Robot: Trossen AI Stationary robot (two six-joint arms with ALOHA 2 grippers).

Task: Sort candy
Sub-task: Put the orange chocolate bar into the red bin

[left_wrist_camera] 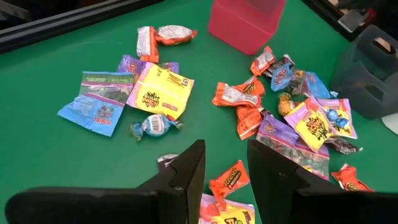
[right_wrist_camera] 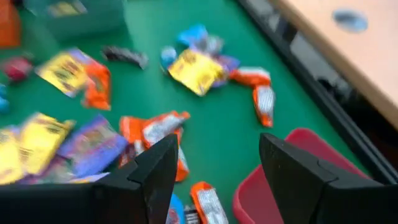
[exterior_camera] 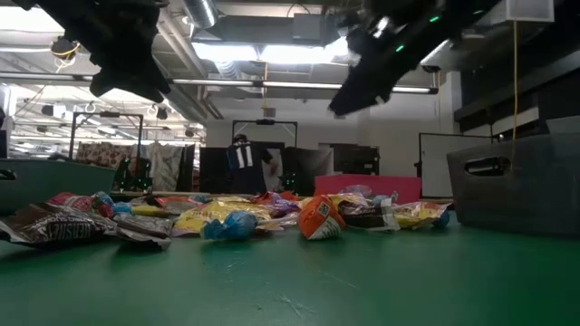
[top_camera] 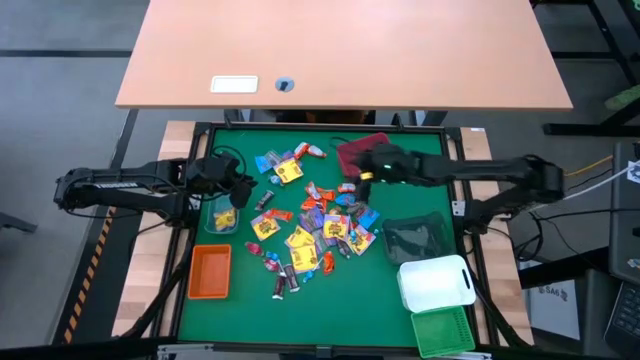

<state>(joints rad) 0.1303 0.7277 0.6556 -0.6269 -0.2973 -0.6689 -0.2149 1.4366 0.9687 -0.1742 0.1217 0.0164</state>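
The candy, strewn mid-mat, looks light, crinkly and slippery, likely best pinched across a wrapper's flat middle; the right gripper hovers spread and empty, the left gripper part-spread, seemingly empty too

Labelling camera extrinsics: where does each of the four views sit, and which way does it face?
High: overhead, straight down on the green mat; both arms show.
Low: table height, level across the wrapped candy pile into the room; arms overhead.
Left wrist: on the left arm, past the left gripper, open jaws, to the candy.
Right wrist: on the right arm, past the right gripper, open jaws, to the candy.
Both wrist views share the red plastic bin.
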